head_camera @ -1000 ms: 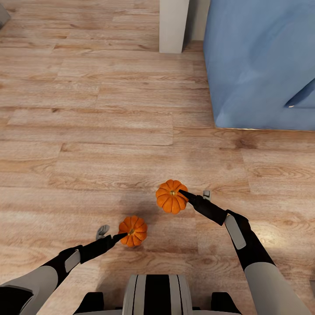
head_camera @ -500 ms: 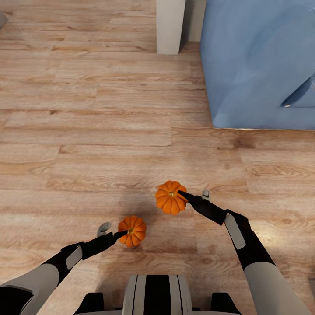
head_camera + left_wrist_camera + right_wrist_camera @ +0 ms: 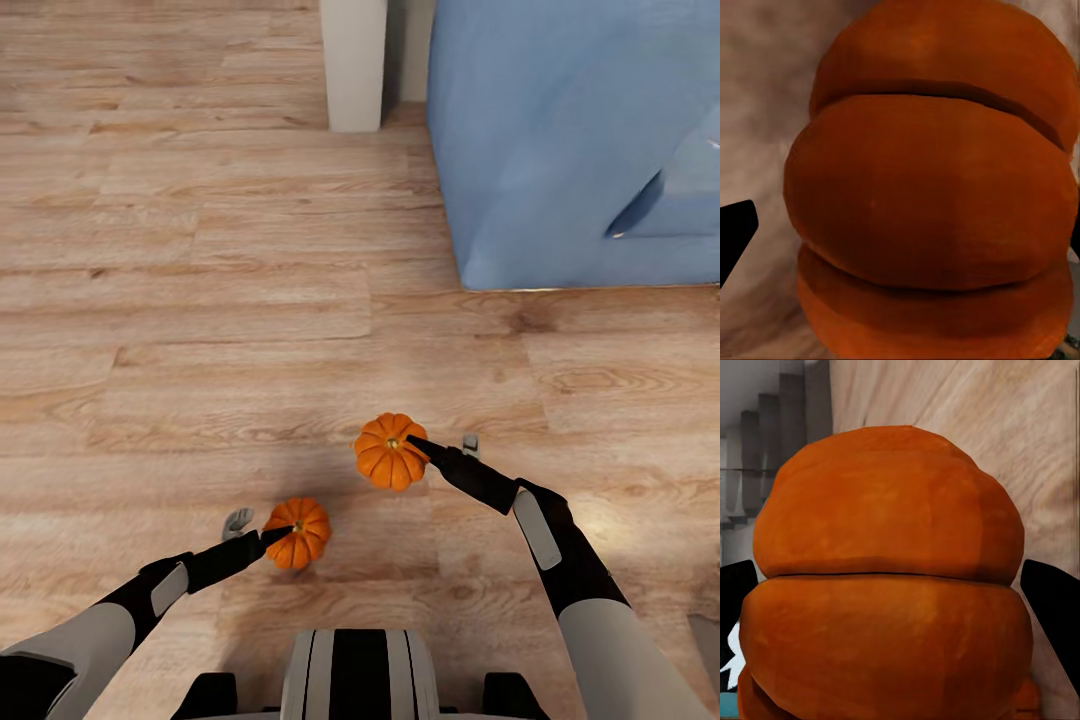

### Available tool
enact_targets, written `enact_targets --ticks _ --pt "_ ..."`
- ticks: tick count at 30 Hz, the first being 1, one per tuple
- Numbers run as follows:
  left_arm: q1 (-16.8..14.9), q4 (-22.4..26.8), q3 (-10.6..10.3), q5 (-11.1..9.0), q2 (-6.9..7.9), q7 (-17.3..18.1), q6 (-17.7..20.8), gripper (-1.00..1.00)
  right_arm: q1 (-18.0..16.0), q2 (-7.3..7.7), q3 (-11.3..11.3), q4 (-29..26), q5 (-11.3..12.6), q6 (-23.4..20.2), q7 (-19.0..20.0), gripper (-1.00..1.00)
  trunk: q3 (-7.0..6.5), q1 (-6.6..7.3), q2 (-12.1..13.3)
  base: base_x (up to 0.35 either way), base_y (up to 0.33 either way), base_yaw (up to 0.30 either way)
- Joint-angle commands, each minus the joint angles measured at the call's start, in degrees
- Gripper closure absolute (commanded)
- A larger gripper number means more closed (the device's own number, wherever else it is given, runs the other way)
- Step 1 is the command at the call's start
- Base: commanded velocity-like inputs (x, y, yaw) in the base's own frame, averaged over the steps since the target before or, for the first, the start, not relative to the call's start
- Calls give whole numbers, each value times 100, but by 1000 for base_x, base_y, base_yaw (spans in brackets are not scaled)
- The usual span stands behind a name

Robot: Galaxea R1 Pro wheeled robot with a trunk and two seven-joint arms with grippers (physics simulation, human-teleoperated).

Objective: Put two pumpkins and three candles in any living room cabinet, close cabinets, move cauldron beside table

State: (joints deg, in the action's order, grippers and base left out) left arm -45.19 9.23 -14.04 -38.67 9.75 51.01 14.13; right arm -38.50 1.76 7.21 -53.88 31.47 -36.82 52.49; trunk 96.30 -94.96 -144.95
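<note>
One pumpkin point(image 3: 297, 534) is grasped by the left gripper point(image 3: 285, 531). The other pumpkin point(image 3: 389, 451) is clenched in the right gripper point(image 3: 412, 441), above wood floor point(image 3: 230, 330).

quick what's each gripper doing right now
Left gripper: shut on the nearer pumpkin.
Right gripper: shut on the farther pumpkin.

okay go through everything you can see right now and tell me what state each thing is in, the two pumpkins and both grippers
left pumpkin: upright, stem up, held off the wood floor in the left gripper.
right pumpkin: upright, stem up, held in the right gripper, carried farther forward than the other.
left gripper: shut on its pumpkin.
right gripper: shut on its pumpkin.
blue sofa: standing on the floor ahead at the right.
</note>
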Motion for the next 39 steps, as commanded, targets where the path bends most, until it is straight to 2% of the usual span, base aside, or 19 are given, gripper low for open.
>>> enact_targets --ticks 1,18,19,26,31,36,39 --pt "-2 -9 7 53 -1 -155 -33 -100 0 0 0 0 0 0 -2 100 -7 -1 0 0 0 -205" --pt "1 -15 -3 44 -8 -104 -33 -100 0 0 0 0 0 0 -2 100 -124 -1 0 0 0 -206" --pt "0 -16 -3 42 -8 -102 -33 100 0 0 0 0 0 0 -2 100 -129 -1 0 0 0 -165" --pt "1 -9 6 35 0 -55 -42 100 0 0 0 0 -6 0 -5 100 -135 -1 0 0 0 -26" --pt "-1 -2 7 35 17 109 -42 100 0 0 0 0 -8 0 -10 100 -135 -1 0 0 0 0" --pt "-8 -8 14 35 72 674 -30 100 0 0 0 0 -9 0 -11 100 -135 -1 0 0 0 0" --pt "-14 48 13 35 194 1109 -19 100 0 0 0 0 -6 0 -11 100 -135 -1 0 0 0 0"
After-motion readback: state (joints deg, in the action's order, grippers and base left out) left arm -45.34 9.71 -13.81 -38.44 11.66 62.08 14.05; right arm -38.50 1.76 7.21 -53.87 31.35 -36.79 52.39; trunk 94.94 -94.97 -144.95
